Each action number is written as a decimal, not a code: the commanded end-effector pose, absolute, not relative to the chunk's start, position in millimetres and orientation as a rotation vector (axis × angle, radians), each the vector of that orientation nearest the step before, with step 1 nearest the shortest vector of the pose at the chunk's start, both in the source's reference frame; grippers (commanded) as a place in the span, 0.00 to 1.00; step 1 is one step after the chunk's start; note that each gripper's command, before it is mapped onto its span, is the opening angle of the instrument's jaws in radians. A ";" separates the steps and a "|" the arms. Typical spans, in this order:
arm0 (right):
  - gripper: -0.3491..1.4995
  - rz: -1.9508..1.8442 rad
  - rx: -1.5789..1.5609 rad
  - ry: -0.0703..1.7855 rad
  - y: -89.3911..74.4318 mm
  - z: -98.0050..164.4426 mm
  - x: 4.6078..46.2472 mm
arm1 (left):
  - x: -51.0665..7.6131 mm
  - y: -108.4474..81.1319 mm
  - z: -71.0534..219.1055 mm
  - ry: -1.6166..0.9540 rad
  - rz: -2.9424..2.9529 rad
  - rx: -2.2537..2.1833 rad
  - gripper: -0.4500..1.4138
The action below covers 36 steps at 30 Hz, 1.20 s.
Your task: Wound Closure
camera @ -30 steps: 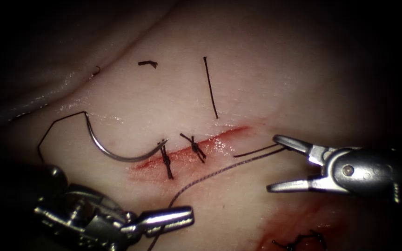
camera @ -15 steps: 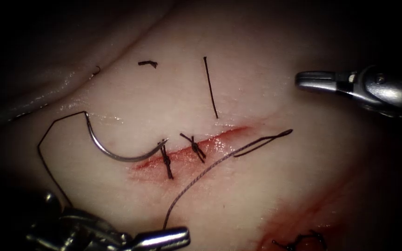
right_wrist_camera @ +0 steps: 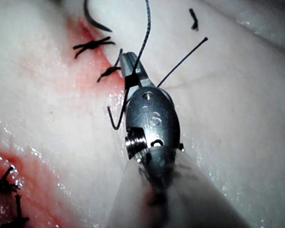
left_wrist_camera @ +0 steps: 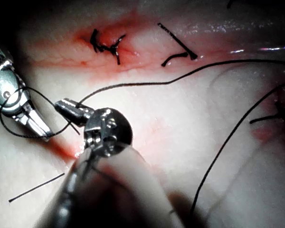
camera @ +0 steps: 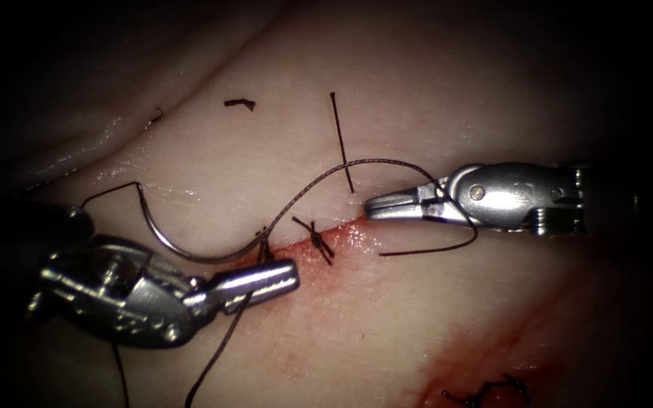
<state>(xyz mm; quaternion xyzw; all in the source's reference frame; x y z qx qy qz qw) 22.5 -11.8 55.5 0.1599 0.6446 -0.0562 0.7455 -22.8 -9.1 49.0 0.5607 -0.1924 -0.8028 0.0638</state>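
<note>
At centre frame, thread (camera: 319, 183) is now looped around the closed right gripper (camera: 378, 205), which was open a second ago. The closed left gripper (camera: 285, 276) grips thread beside the cut (camera: 357, 227). The needle (camera: 190, 245) lies free at left.

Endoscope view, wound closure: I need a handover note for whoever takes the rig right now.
Left gripper: shut on the thread, just left of the cut.
Right gripper: shut, holding nothing that I can see. The thread is looped around it, and the thread's free end lies above the cut.
Needle: held by neither gripper. It lies on the tissue left of the cut and does not appear to be driven in.
Done: two knotted stitches cross the cut.
Left: the loop is not tightened, and the cut's right end has no stitch.
</note>
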 end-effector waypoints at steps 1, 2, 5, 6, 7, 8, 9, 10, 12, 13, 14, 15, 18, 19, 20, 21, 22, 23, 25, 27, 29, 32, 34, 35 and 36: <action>0.00 -0.095 0.330 1.449 -11.7 54.8 23.8 | -23.3 -9.2 50.8 -0.583 -2.452 1.685 0.00; 0.00 -0.085 0.322 1.457 -11.4 54.5 23.9 | -23.3 -9.1 51.3 -0.586 -2.459 1.683 0.00; 0.00 -0.058 0.305 1.472 -11.0 53.7 24.0 | -23.3 -8.9 52.6 -0.582 -2.481 1.683 0.00; 0.00 -0.048 0.300 1.474 -10.9 53.4 24.1 | -23.3 -8.8 53.1 -0.568 -2.492 1.677 0.00; 0.00 -0.017 0.283 1.497 -10.7 52.6 24.2 | -23.4 -8.6 55.2 -0.547 -2.519 1.659 0.00; 0.00 -0.009 0.278 1.507 -10.8 52.5 24.3 | -23.5 -8.5 55.7 -0.550 -2.521 1.648 0.00; 0.00 -0.009 0.278 1.507 -10.8 52.5 24.3 | -23.5 -8.5 55.7 -0.550 -2.521 1.648 0.00; 0.00 -0.002 0.271 1.516 -11.1 52.3 24.5 | -23.9 -8.6 56.9 -0.543 -2.537 1.628 0.00; 0.00 0.002 0.264 1.522 -11.6 52.2 24.8 | -24.5 -8.8 57.6 -0.532 -2.546 1.611 0.00; 0.00 0.003 0.262 1.524 -11.7 52.2 24.9 | -24.9 -8.9 57.9 -0.522 -2.548 1.609 0.00; 0.00 0.008 0.257 1.531 -11.9 52.1 25.0 | -25.2 -8.9 58.1 -0.517 -2.545 1.607 0.00; 0.00 0.008 0.257 1.531 -11.9 52.1 25.0 | -25.2 -8.9 58.1 -0.517 -2.545 1.607 0.00; 0.00 0.039 0.237 1.556 -12.0 52.0 25.3 | -26.3 -8.7 58.6 -0.503 -2.542 1.614 0.00; 0.00 0.053 0.233 1.562 -11.9 52.0 25.4 | -26.5 -8.6 58.7 -0.501 -2.538 1.619 0.00; 0.00 0.053 0.233 1.562 -11.9 52.0 25.4 | -26.5 -8.6 58.7 -0.501 -2.538 1.619 0.00; 0.00 0.077 0.222 1.578 -11.8 51.9 25.6 | -27.1 -8.2 59.0 -0.498 -2.537 1.620 0.00; 0.00 0.078 0.222 1.578 -11.8 51.9 25.6 | -27.2 -8.2 59.0 -0.496 -2.537 1.617 0.00; 0.00 0.081 0.221 1.580 -11.7 51.8 25.6 | -27.3 -8.2 59.1 -0.497 -2.537 1.617 0.00; 0.00 0.102 0.217 1.598 -11.6 51.5 25.6 | -27.3 -8.3 59.3 -0.493 -2.535 1.612 0.00; 0.00 0.109 0.213 1.600 -11.5 51.4 25.7 | -27.4 -8.4 59.4 -0.491 -2.536 1.609 0.00; 0.00 0.129 0.197 1.612 -11.4 51.2 26.3 | -27.8 -8.7 59.5 -0.484 -2.529 1.611 0.00; 0.00 0.134 0.192 1.609 -11.5 51.2 26.9 | -28.5 -8.8 59.6 -0.467 -2.521 1.613 0.00; 0.00 0.140 0.181 1.594 -11.5 51.3 28.3 | -29.9 -9.0 59.5 -0.430 -2.504 1.618 0.00; 0.00 0.146 0.172 1.587 -11.4 51.4 28.5 | -30.3 -9.2 59.4 -0.420 -2.499 1.621 0.00; 0.06 0.152 0.163 1.580 -11.4 51.5 28.6 | -30.5 -9.3 59.3 -0.417 -2.494 1.625 0.00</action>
